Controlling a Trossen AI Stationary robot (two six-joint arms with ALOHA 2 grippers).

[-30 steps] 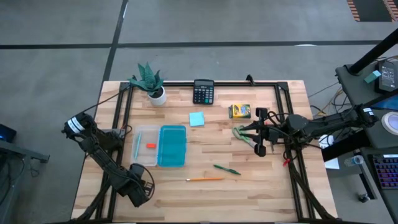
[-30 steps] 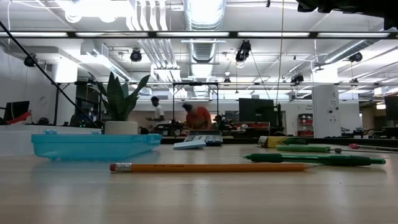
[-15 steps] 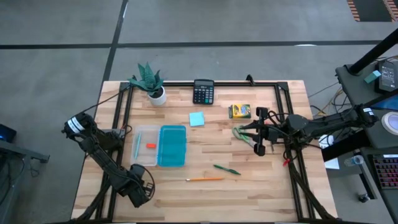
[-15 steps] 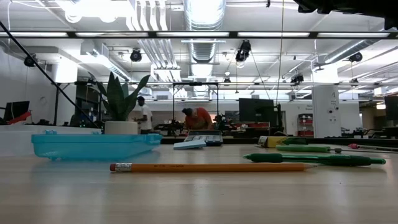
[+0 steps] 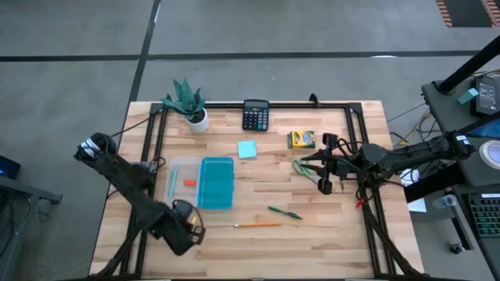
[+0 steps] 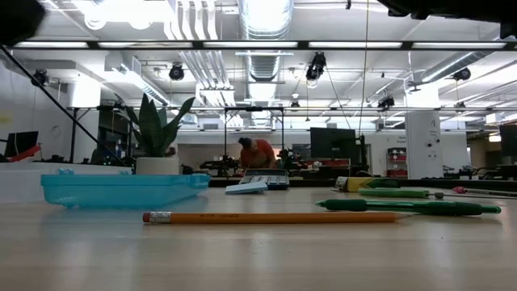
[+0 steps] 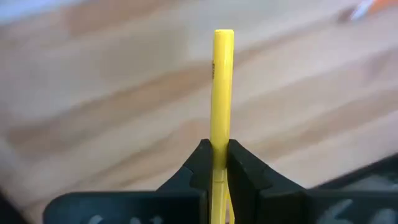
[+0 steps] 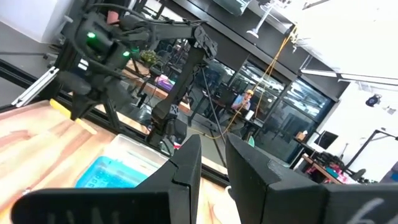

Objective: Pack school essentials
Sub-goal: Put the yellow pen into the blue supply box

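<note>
My left gripper (image 5: pixel 184 227) hovers near the table's near-left part, shut on a yellow pen (image 7: pixel 222 87). My right gripper (image 5: pixel 323 165) hangs nearly shut above the table's right part, just right of the green-handled scissors (image 5: pixel 301 166), which lie flat. An orange pencil (image 5: pixel 258 225) and a green pen (image 5: pixel 285 212) lie near the front. The light-blue sticky pad (image 5: pixel 248 149) and the yellow crayon box (image 5: pixel 301 139) sit farther back. A red eraser (image 5: pixel 189 183) and a teal pen (image 5: pixel 173 183) lie in the clear box (image 5: pixel 181 186). My left gripper pinches the yellow pen between its two fingers, at a point on the shaft (image 7: pixel 219 135). The pen runs along the fingers, and its free end (image 7: pixel 223 34) sticks out well past the fingertips. It is lifted clear of the wooden table.
The teal lid (image 5: pixel 216 182) lies beside the clear box. A calculator (image 5: pixel 255 115) and a white-potted plant (image 5: pixel 187 101) stand at the far edge. Black frame rails run along the table's left, right and far sides. Bare wood shows between the lid and the scissors.
My left gripper has risen and shifted slightly toward the table's right, now shut on the yellow pen; its arm now shows at the low view's top left corner. My right gripper has kept still. A person in the room behind has walked out of sight.
</note>
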